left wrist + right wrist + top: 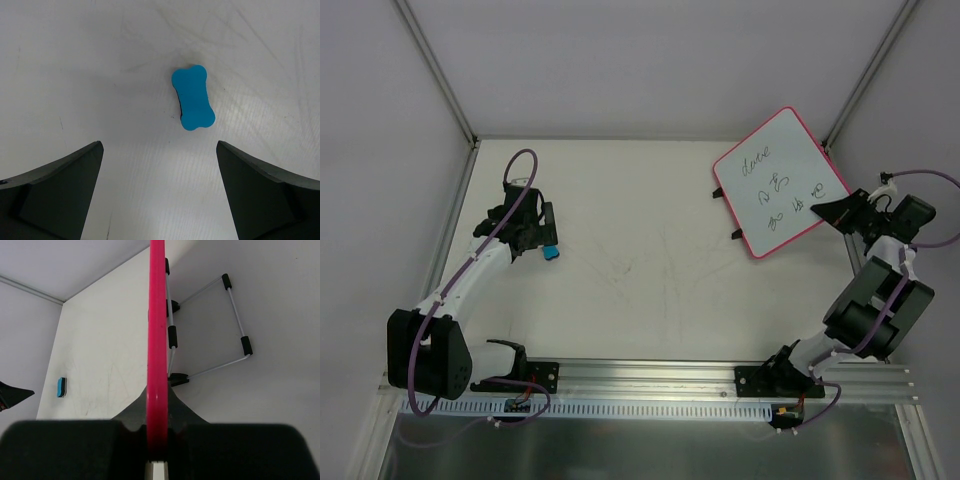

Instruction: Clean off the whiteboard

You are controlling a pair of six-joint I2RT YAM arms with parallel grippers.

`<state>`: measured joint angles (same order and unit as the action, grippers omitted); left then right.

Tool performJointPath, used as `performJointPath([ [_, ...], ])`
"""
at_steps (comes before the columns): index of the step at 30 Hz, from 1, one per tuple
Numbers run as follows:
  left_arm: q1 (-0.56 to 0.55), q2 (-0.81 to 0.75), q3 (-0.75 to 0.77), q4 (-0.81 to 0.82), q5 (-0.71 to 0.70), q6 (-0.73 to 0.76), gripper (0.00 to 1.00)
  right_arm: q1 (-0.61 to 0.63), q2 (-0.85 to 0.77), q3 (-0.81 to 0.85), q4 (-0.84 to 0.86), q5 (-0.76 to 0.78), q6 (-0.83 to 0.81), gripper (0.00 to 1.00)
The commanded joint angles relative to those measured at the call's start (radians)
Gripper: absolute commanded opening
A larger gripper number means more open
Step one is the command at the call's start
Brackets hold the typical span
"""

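Note:
The whiteboard (779,182), white with a pink-red rim and black scribbles, is held tilted above the table at the back right. My right gripper (837,212) is shut on its right edge; in the right wrist view the pink rim (158,340) runs edge-on between the jaws. A blue-and-black eraser (551,252) lies flat on the table at the left. It shows bone-shaped in the left wrist view (193,97). My left gripper (538,240) is open and empty just left of the eraser, its fingers (60,190) wide apart.
The board's wire stand (220,330) with black caps stands on the table behind the board. Grey enclosure walls stand at the back and sides. An aluminium rail (650,385) runs along the near edge. The eraser also shows far off in the right wrist view (61,387).

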<state>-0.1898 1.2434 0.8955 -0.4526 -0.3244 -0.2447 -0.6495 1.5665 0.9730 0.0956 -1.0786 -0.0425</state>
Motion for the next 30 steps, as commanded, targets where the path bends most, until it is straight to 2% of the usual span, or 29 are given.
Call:
performJointPath([
  [1,0.000,-0.013,0.010,0.011,-0.013,-0.007,0.99,-0.004,-0.112,0.049,0.153,0.009,0.039,0.00],
  [11,0.000,-0.007,0.005,0.011,-0.015,-0.034,0.99,0.043,-0.241,0.124,0.207,0.043,0.164,0.00],
  [14,0.001,-0.009,0.003,0.012,-0.021,-0.044,0.99,0.094,-0.255,0.133,0.220,0.058,0.210,0.00],
  [18,0.001,-0.013,-0.003,0.009,-0.018,-0.071,0.99,0.255,-0.292,0.095,0.216,0.103,0.240,0.00],
  [21,0.001,-0.021,-0.017,0.009,-0.016,-0.109,0.99,0.394,-0.325,-0.006,0.225,0.179,0.230,0.00],
  [25,0.001,-0.021,-0.018,0.008,-0.015,-0.168,0.99,0.556,-0.381,-0.152,0.323,0.296,0.222,0.00],
  [30,0.000,-0.004,-0.018,0.008,-0.008,-0.243,0.99,0.721,-0.373,-0.278,0.421,0.341,0.236,0.00],
])
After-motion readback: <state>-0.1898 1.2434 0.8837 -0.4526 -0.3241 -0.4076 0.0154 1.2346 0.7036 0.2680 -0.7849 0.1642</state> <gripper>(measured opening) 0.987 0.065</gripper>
